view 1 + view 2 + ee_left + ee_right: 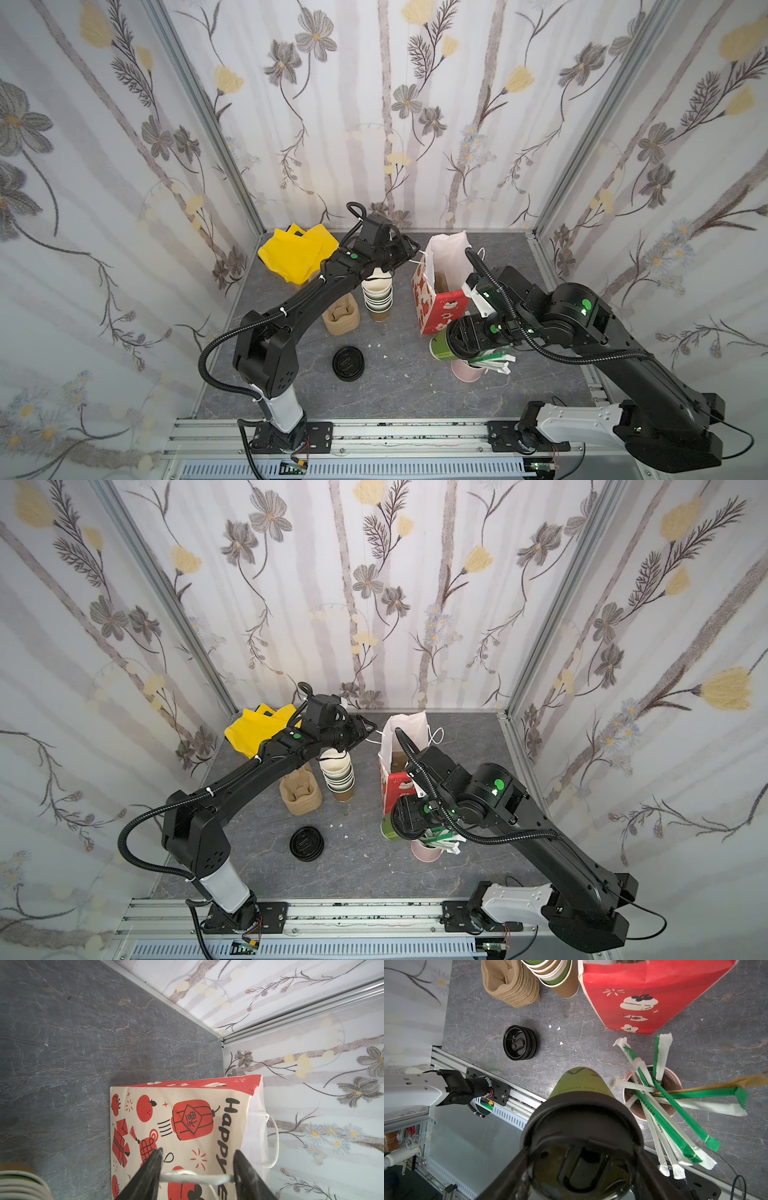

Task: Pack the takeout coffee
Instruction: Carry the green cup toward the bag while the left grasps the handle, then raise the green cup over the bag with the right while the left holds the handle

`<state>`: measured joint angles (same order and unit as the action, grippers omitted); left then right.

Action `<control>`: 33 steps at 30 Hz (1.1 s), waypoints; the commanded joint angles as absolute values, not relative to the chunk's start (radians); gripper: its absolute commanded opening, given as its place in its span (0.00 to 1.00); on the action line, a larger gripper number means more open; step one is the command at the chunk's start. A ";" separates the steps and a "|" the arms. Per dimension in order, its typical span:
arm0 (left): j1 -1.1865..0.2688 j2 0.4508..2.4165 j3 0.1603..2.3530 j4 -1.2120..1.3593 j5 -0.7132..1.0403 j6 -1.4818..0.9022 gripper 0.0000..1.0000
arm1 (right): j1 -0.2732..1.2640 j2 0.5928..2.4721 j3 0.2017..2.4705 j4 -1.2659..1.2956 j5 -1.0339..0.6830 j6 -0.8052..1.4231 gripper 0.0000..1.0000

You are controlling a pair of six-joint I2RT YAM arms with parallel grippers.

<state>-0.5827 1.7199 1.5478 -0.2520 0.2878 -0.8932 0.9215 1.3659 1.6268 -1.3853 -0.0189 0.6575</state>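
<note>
Right wrist view: right gripper (581,1155) clamped on black lid (581,1118) of takeout coffee (583,1086), cup tipped, off the table, just near of paper bag (442,309), beside pink straw cup (463,372); left gripper (197,1157) jaws apart, bag's cord handle (197,1177) running between them

Paper, plastic, pulp and metal, set out on a matt, veined, stone-look desk (62,1043).

The takeout coffee (582,1088) is seen as matt olive-green paper capped in glossy black plastic, and the same glossy plastic is shown by the loose lids (520,1042). The bag (187,1115) is made of smooth printed paper, with a handle (197,1177) of twisted white cord. The stacked cups (556,974) are of white-lined paper. Rough, ribbed brown pulp is shown by the cup carriers (510,982). The straws (708,1106) are wrapped in thin, crinkled paper. The rail (407,432) is of bare, dull-sheened metal.
</note>
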 commanded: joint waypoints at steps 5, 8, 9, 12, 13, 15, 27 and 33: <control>-0.567 1.646 1.524 -0.233 0.192 -0.865 0.76 | 0.913 1.411 1.742 -1.356 0.000 0.655 0.68; -0.552 1.619 1.513 -0.233 0.183 -0.864 0.81 | 0.900 1.416 1.778 -1.356 -0.003 0.652 0.67; -0.548 1.611 1.511 -0.234 0.188 -0.867 0.82 | 0.893 1.416 1.789 -1.355 -0.005 0.652 0.68; -0.549 1.598 1.519 -0.236 0.219 -0.876 0.82 | 0.862 1.409 1.815 -1.356 -0.008 0.648 0.67; -0.553 1.596 1.519 -0.237 0.228 -0.880 0.81 | 0.850 1.407 1.823 -1.358 -0.009 0.644 0.67; -0.566 1.592 1.509 -0.239 0.237 -0.884 0.81 | 0.828 1.404 1.842 -1.357 -0.006 0.634 0.67; -0.569 1.593 1.466 -0.242 0.257 -0.879 0.73 | 0.629 1.491 2.038 -1.357 -0.017 0.592 0.66; -0.550 1.592 1.465 -0.241 0.274 -0.870 0.71 | 0.577 1.559 2.099 -1.356 0.020 0.612 0.66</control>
